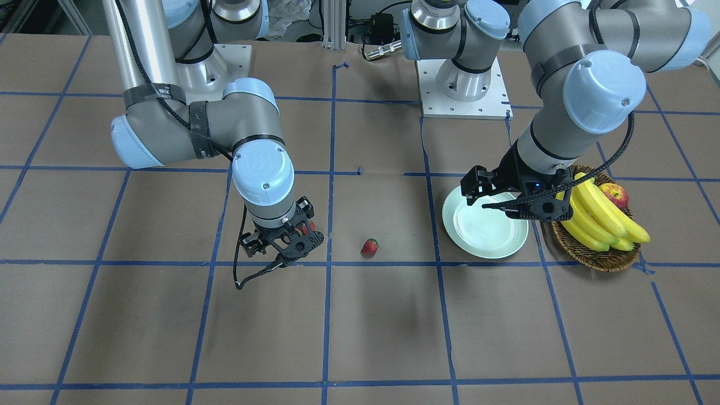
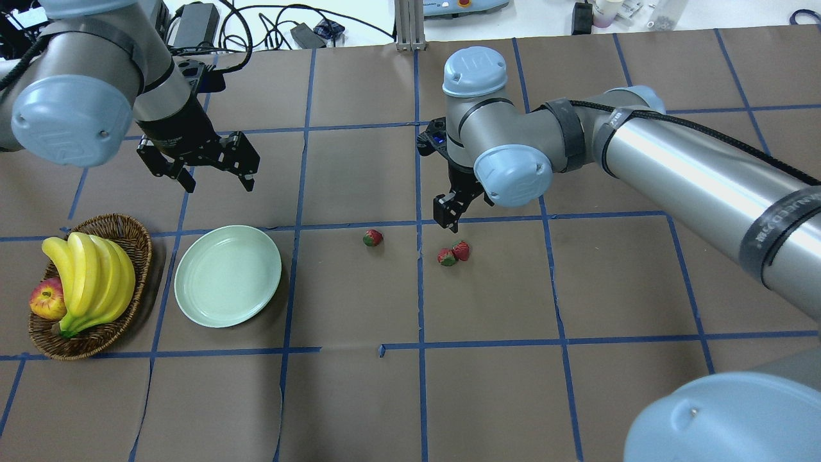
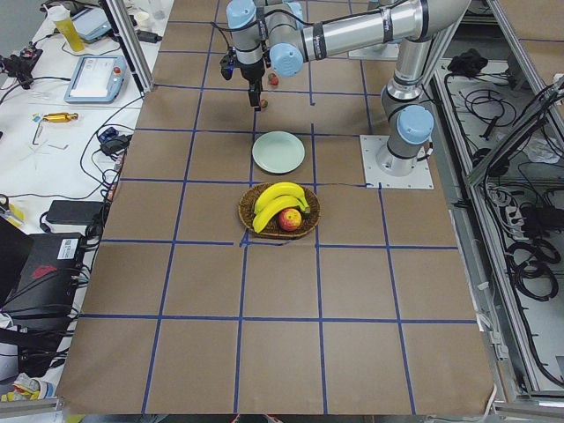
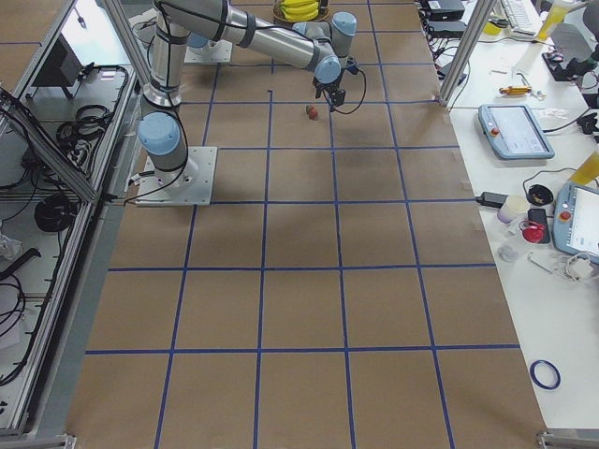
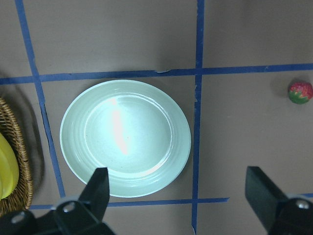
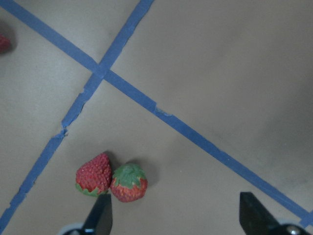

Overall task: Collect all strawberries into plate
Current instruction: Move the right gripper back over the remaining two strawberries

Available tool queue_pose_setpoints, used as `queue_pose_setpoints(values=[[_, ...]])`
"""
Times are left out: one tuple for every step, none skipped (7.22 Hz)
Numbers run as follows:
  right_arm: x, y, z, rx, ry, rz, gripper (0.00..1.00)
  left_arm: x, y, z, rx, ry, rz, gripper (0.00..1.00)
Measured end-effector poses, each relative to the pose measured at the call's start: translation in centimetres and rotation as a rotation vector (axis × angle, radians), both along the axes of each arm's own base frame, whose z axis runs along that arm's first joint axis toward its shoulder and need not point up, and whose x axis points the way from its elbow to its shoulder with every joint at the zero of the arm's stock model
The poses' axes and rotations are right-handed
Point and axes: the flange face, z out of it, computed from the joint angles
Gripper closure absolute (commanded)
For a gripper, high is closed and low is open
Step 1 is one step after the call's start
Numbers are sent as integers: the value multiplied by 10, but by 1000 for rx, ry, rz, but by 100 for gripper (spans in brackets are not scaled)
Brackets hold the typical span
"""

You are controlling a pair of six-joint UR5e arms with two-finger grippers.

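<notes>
Right gripper spread, pointing down above two strawberries; left gripper spread near plate.

A robotics lab: two robot arms bolted to a paper-covered desk gridded with blue tape, a teach pendant, loose cables, aluminium framing.

Opposed overhead and front views, plate in both.
</notes>
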Motion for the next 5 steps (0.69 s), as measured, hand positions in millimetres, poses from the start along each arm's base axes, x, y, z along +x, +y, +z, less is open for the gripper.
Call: queue_pose_setpoints(values=[[-2,1,-4,7,3,-63,2,0,0,-1,3,2,0,0],[-1,3,-5,9,8,-155,2,-1,1,-2,5,4,0,0],[0,5,-6,11,15,-235,4,-1,1,-3,7,7,1,0],[0,5,-9,13,22,-276,4,-1,2,-5,12,7,0,0],[1,2,-17,12,26,-293,4,-1,3,-8,16,5,-1,0]])
